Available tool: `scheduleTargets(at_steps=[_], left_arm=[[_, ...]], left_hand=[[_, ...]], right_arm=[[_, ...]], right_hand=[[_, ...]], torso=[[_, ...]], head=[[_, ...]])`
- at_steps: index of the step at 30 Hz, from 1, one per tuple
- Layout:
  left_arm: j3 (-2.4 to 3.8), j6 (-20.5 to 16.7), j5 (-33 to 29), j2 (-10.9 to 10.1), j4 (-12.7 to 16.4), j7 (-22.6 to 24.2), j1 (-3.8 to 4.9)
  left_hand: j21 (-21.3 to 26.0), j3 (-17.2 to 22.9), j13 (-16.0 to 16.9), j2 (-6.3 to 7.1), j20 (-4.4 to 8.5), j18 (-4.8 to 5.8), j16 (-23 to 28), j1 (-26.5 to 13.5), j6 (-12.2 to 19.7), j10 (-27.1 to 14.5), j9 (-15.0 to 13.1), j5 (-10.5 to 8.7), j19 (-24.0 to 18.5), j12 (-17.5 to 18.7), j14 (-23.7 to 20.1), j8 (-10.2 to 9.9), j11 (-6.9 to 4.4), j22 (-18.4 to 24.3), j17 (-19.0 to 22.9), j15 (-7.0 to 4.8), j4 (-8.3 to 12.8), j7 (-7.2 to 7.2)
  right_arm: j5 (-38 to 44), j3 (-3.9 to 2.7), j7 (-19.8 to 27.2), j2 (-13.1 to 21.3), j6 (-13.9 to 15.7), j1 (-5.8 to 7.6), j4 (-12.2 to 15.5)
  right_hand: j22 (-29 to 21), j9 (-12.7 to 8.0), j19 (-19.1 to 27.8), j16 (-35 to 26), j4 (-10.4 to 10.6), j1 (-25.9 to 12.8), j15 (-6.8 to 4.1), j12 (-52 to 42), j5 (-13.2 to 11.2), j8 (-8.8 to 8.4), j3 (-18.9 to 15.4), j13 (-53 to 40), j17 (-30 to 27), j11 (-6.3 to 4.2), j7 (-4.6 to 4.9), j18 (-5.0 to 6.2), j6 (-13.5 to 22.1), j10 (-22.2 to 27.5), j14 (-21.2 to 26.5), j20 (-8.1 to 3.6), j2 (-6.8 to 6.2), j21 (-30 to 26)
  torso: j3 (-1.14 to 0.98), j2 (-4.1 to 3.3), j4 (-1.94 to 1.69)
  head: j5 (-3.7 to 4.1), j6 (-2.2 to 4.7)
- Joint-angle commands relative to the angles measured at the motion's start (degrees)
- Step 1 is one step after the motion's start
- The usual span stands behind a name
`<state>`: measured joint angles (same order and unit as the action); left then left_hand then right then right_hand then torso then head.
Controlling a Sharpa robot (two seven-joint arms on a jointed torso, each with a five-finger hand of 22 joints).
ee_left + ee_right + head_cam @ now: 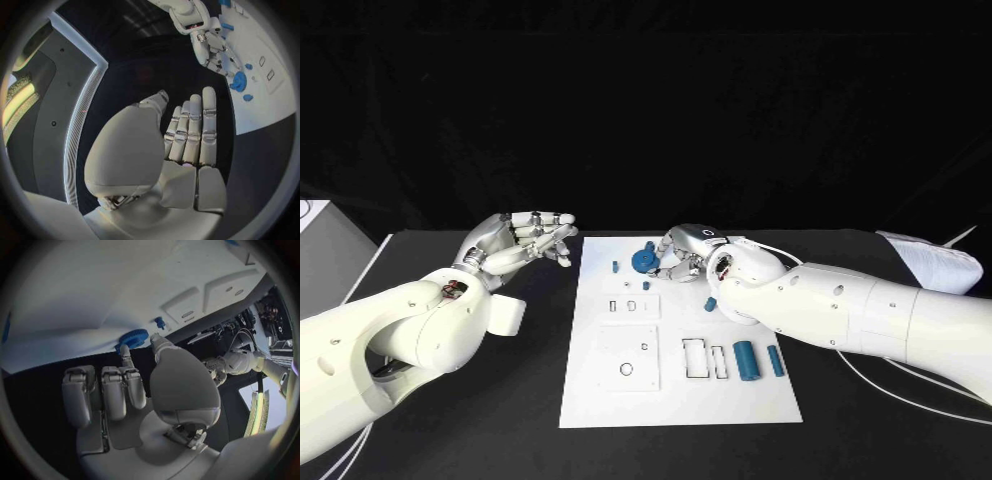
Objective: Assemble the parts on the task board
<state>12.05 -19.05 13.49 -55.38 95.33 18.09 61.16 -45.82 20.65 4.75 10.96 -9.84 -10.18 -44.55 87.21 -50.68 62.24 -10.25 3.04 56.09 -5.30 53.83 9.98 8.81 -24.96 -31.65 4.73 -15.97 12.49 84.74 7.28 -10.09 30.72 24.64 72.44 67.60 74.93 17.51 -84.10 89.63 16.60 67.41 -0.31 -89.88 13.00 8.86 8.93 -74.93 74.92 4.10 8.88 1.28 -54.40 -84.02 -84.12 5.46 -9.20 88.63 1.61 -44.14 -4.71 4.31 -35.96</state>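
Head view shows the right hand (687, 254) pinching the blue gear (643, 260) at the task board's (678, 400) far edge, probably to seat it. Left hand (524, 240) hovers beside the board, fingers loosely apart, holding nothing.

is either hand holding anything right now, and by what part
The right hand pinches the blue gear by its rim, at the far end of the task board. The left hand holds nothing.
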Motion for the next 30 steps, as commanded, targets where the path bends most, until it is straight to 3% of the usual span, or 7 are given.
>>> scheduleTargets(at_steps=[1, 6, 13, 16, 20, 25, 30], left_arm=[[0.04, 0.5, 0.2, 0.0, 0.0, 0.4, 0.01], [0.04, 0.4, 0.2, -0.1, 0.0, 0.5, 0.01], [0.04, 0.5, 0.2, -0.2, -0.3, 0.6, 0.00], [0.04, 0.6, 0.2, -0.1, -0.5, 0.6, -0.01], [0.03, 0.8, 0.2, 0.2, -1.0, 0.6, -0.18], [0.03, 1.1, 0.2, 0.5, -1.5, 0.6, -0.70], [0.03, 1.3, 0.2, 0.6, -1.7, 0.7, -1.13]], left_hand=[[-0.4, 0.4, 0.0, 0.36, 0.05, -0.29, -0.3, 0.1, 0.3, -0.4, 0.0, -0.06, -0.3, 0.3, -0.2, -0.4, -0.13, 0.0, 0.1, 0.03, 0.1, -0.15], [-0.4, 0.4, 0.0, 0.36, 0.05, -0.29, -0.3, 0.1, 0.3, -0.4, 0.0, -0.06, -0.3, 0.3, -0.2, -0.4, -0.13, 0.0, 0.1, 0.03, 0.1, -0.15], [-0.5, 0.4, -0.1, 0.44, 0.02, -0.29, -0.4, 0.1, 0.4, -0.5, 0.0, -0.06, -0.4, 0.3, -0.3, -0.4, -0.09, -0.1, 0.1, 0.07, 0.1, -0.12], [-0.5, 0.4, -0.1, 0.45, 0.01, -0.29, -0.4, 0.1, 0.4, -0.5, 0.0, -0.06, -0.4, 0.3, -0.3, -0.4, -0.10, -0.1, 0.1, 0.07, 0.1, -0.13], [-0.7, 0.5, 0.1, 0.47, -0.01, -0.31, -0.4, 0.1, 0.2, -0.1, -0.1, -0.06, -0.6, 0.0, -0.4, -0.3, -0.18, -0.2, 0.2, 0.05, 0.2, -0.19], [-1.0, 0.8, 0.3, 0.57, 0.04, -0.35, -0.6, 0.2, -0.1, 1.0, -0.2, -0.06, -0.8, -0.8, -0.4, -0.1, -0.41, -0.4, 0.2, -0.10, 0.2, -0.34], [-1.4, 1.0, 0.6, 0.66, 0.14, -0.37, -0.8, 0.2, -0.2, 1.8, -0.3, -0.05, -0.9, -1.4, -0.4, 0.0, -0.62, -0.5, 0.2, -0.24, 0.2, -0.48]], right_arm=[[0.0, -0.02, 0.1, 1.0, 3.3, 0.01, 1.1], [-0.3, -0.15, 0.5, 3.3, 6.7, 0.29, 3.2], [-7.4, -0.46, 6.0, 8.4, 8.9, 2.08, 7.4], [-12.2, -0.54, 9.8, 10.6, 7.3, 2.92, 8.2], [-17.5, -0.59, 14.3, 13.4, 3.1, 3.64, 7.6], [-19.8, -0.59, 17.6, 15.6, -1.3, 3.79, 5.6], [-20.0, -0.57, 18.9, 17.4, -4.0, 3.50, 3.8]], right_hand=[[13.9, -0.1, -5.4, 0.4, 0.1, 0.1, -0.06, -0.1, 0.5, 0.25, -0.3, -15.1, 15.1, -0.02, -0.25, -0.93, -0.3, -6.0, -5.9, -0.01, -0.25, 0.4], [14.0, -0.1, -5.5, 0.4, 0.0, 0.8, -0.23, -0.1, 1.4, 0.38, 0.1, -15.1, 15.1, -0.17, -0.38, -0.98, -0.6, -6.0, -5.9, -0.17, 0.01, 0.5], [13.8, -0.2, -5.4, 0.4, -0.4, 3.9, -0.29, -0.1, 1.6, 0.20, 1.3, -15.1, 15.1, -0.10, -0.26, -0.91, -0.3, -6.0, -5.9, -0.29, -0.23, 0.3], [13.7, -0.4, -5.3, 0.4, -1.1, 6.6, -0.17, -0.1, 1.2, 0.02, 2.3, -15.1, 15.1, 0.09, -0.03, -0.88, 0.0, -6.0, -5.9, -0.22, -0.53, 0.2], [13.7, -0.6, -5.3, 0.4, -3.7, 12.0, -0.16, -0.1, 0.1, -0.24, 4.4, -15.1, 15.1, 0.32, 0.21, -0.90, 0.2, -6.0, -5.9, -0.16, -1.53, 0.2], [13.9, -0.8, -5.4, 0.4, -5.0, 14.2, 0.00, -0.1, -0.9, -0.54, 4.8, -15.1, 15.1, 0.42, 0.35, -0.93, 0.6, -6.0, -5.9, -0.06, -2.57, 0.3], [14.0, -1.1, -5.4, 0.4, -5.8, 15.8, 0.07, -0.1, -0.9, -0.91, 4.9, -15.1, 15.1, 0.50, 0.42, -0.97, 1.2, -6.0, -5.9, 0.04, -3.23, 0.4]], torso=[[0.05, 0.02, -0.12], [0.06, 0.03, 0.08], [-0.25, 0.15, 0.46], [-0.41, 0.24, 0.66], [-0.63, 0.34, 1.03], [-0.91, 0.24, 1.43], [-1.25, 0.17, 1.74]], head=[[0.08, -0.06], [-0.11, 0.02], [-0.05, 0.41], [-0.01, 0.56], [0.03, 0.79], [0.26, 0.87], [0.61, 0.50]])
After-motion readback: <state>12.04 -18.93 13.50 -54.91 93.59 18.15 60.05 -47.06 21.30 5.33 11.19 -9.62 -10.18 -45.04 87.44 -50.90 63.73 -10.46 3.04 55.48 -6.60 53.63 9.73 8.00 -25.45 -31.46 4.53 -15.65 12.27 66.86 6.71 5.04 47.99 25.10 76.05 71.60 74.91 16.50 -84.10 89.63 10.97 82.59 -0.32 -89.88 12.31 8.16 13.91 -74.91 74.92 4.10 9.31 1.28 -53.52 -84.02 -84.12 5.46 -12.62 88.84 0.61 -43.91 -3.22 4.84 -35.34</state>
